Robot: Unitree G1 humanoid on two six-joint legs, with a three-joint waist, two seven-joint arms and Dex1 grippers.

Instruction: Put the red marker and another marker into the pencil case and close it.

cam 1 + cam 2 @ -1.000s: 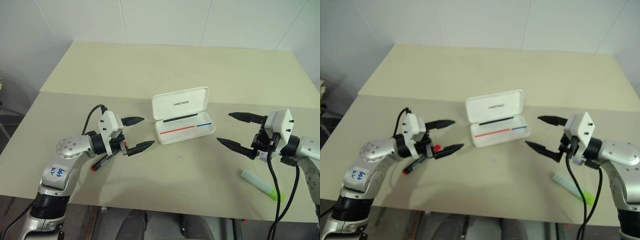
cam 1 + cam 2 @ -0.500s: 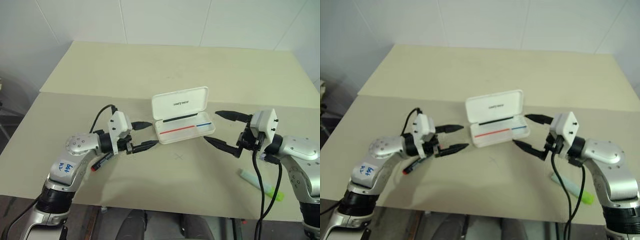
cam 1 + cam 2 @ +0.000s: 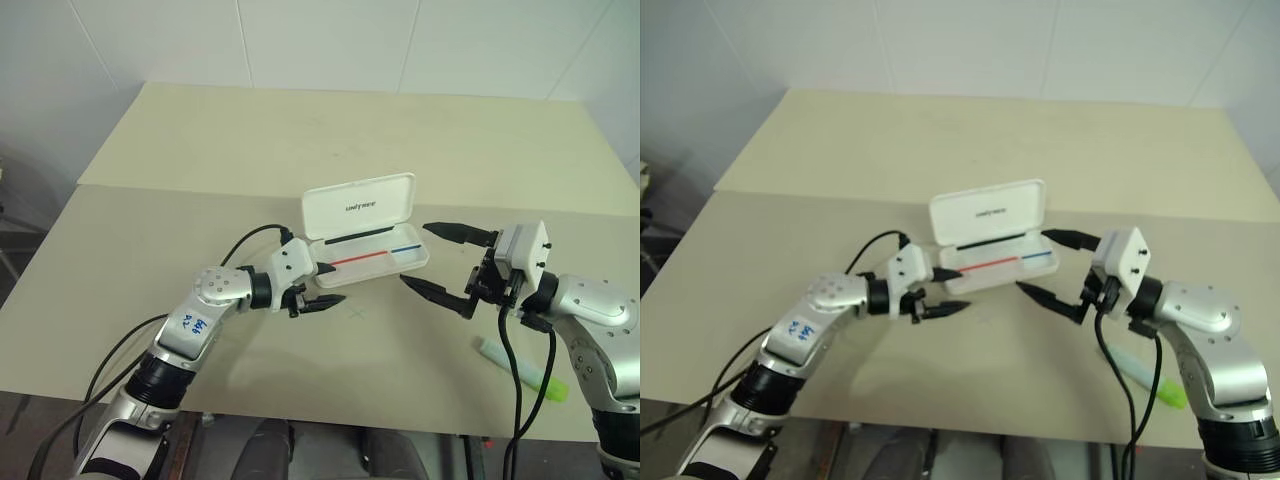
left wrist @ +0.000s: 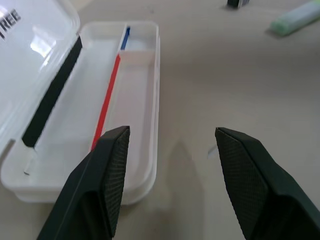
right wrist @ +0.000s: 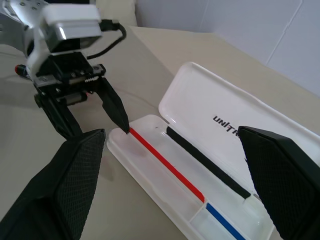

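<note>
Since a second earlier, the left gripper (image 3: 325,283) has swung rightward away from the slim red marker and now sits at the near left end of the case, its two black fingers narrower than before but still apart and empty; one fingertip (image 5: 123,128) hangs over the tray's left end, the other over the table in front of it. A small part of that red marker (image 5: 19,68) shows behind the left arm in the right wrist view. At centre on the beige table (image 3: 200,150) lies the white hard plastic pencil case (image 3: 372,260), lid up, a red and blue stripe inside. Just right of it, the right gripper (image 3: 437,258) has edged closer, fingers spread wide, holding nothing. Far right, near the table's front edge, lies the chunky pale mint-green highlighter (image 3: 520,366) with its lime cap, well apart from the case
</note>
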